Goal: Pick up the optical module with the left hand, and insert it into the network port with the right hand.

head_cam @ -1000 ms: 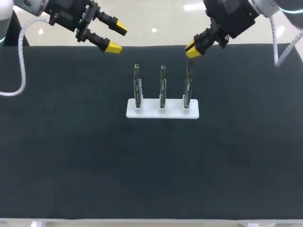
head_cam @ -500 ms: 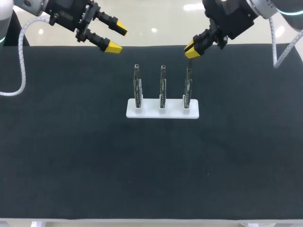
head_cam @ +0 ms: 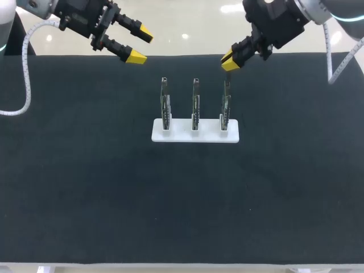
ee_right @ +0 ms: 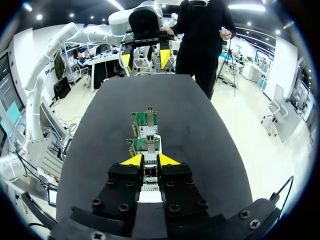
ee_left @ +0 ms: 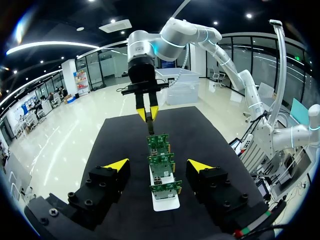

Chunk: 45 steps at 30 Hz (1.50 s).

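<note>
The black desk [head_cam: 85, 199] fills most of the head view, and a white stand [head_cam: 182, 132] sits on it a little behind the desk's middle. Both arms come in over the desk's far edge, well above the stand. The left arm [head_cam: 68, 17] is behind the stand's left end, and the right arm [head_cam: 284, 23] is behind its right end.

The left gripper [head_cam: 141, 45] hangs off behind and to the left of the stand. Its jaws are spread wide and there is nothing between them. In the left wrist view the whole stand lies ahead of it, seen end-on through the gap.

The right gripper [head_cam: 229, 60] is just behind and above the stand's right end, pointing down toward it. Its jaws are drawn almost together, leaving a narrow slot.

Three green network cards stand upright in a row along the stand: one at its left end [head_cam: 165, 105], one at its middle [head_cam: 195, 105] and one at its right end [head_cam: 226, 105]. They are evenly spaced and apart from each other. Each card carries a metal network port [ee_right: 149, 142] at its top edge.

The optical module [ee_left: 150, 127] is a slim dark piece pinched in the right gripper's jaws. It hangs below the yellow tips, straight over the top of the card at the stand's right end. From these views I cannot tell whether its lower end touches that card's port or is just above it.
</note>
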{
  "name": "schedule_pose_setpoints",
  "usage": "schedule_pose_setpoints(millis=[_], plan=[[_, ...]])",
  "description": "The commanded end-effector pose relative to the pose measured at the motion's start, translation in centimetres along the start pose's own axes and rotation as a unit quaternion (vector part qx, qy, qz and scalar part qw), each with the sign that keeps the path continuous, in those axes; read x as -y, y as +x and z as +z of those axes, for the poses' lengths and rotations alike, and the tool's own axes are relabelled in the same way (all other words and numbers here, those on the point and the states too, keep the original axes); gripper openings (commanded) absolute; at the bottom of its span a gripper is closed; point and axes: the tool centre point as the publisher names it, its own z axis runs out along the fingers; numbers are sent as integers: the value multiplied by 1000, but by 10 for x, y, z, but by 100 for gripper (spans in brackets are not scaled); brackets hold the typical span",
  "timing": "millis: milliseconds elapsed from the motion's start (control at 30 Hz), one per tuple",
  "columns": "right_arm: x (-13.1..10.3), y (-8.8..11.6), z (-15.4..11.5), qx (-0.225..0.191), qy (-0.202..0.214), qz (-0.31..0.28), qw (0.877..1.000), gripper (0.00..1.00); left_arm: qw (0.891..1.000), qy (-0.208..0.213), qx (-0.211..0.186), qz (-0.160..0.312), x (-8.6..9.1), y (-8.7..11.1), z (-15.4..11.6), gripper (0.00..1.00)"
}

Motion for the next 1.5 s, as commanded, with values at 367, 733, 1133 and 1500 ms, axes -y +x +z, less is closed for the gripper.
schedule_pose_setpoints(millis=[367,733,1133,1500], plan=[[-4,-2,-2,-6,2,4,1000,0,1000,1,-2,0,0,0,0,100],[-4,-1,-2,-6,2,3,1000,0,1000,1,-2,0,0,0,0,100],[-3,0,-1,-3,2,1,1000,0,1000,1,-2,0,0,0,0,100],[-1,2,-1,-1,1,-2,1000,0,1000,1,-2,0,0,0,0,100]])
